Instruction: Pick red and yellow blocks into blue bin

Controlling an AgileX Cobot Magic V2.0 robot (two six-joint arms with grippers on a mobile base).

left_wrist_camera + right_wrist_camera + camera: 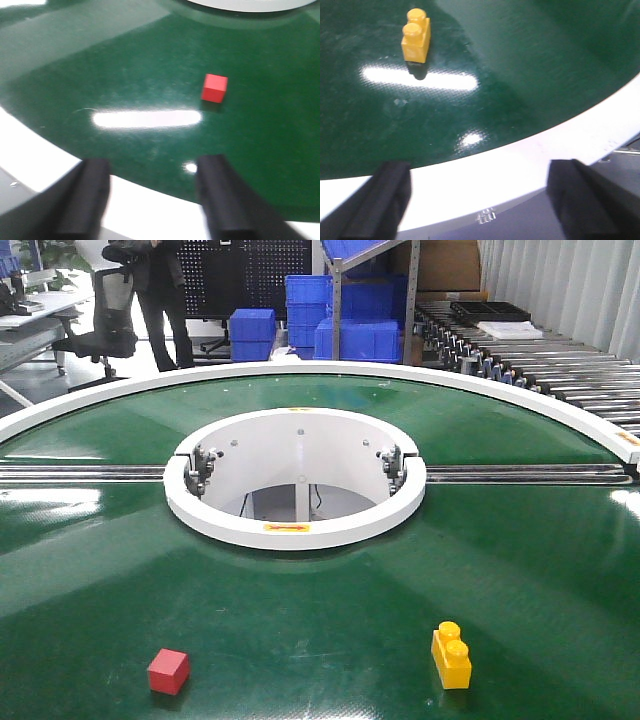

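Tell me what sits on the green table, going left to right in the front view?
Red cube → white ring → yellow brick.

Of the robot, only the two claws showed. The left claw (152, 167) had two matte black fingers (87, 200), thick and blocky with flat inner faces, blurred at their edges. The right claw (482, 170) bore the same plain black fingers (382, 200), squared at the tips.
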